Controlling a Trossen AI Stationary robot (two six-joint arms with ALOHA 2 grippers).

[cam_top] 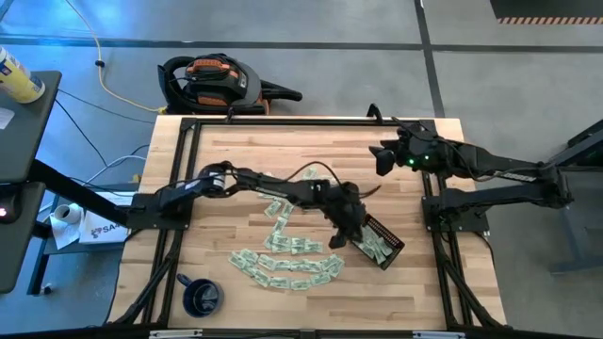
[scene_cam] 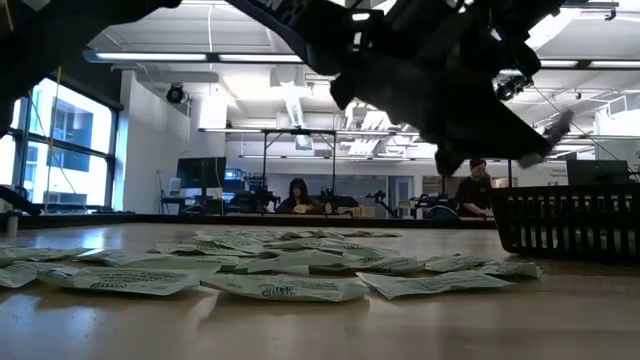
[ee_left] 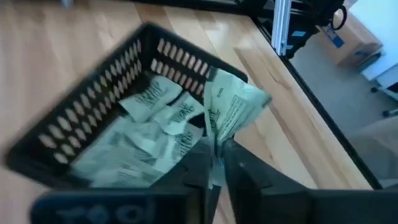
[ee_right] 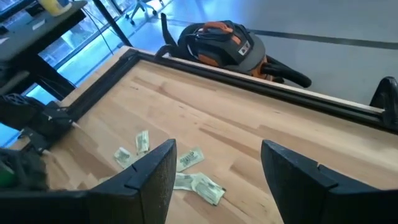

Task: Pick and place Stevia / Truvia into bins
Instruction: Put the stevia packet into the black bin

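Note:
The black perforated tray [cam_top: 384, 247] lies at the table's right, with several pale green sachets [ee_left: 149, 124] inside it. My left gripper [cam_top: 350, 235] hangs at the tray's left side, shut on one Stevia sachet [ee_left: 235, 107] over the tray's edge. Many loose sachets [cam_top: 287, 264] lie flat on the wood near the table's front, also seen in the low view [scene_cam: 285, 287]. My right gripper [ee_right: 217, 168] waits open and bare above the far right corner [cam_top: 384, 156]. My left gripper pinches the sachet's one end [ee_left: 216, 160] between its two fingers, which slant down from the table's left. The rest of the sachet sticks out beyond the fingertips, crumpled, lifted clear over the tray's rim [ee_left: 186, 62].
A dark blue mug [cam_top: 201, 297] stands at the near left corner. The black frame rails [cam_top: 179, 169] run along the table's sides. A few sachets [ee_right: 193, 180] lie mid-table. A vacuum cleaner [cam_top: 212, 83] sits on the floor beyond the far edge. People sit in the room behind.

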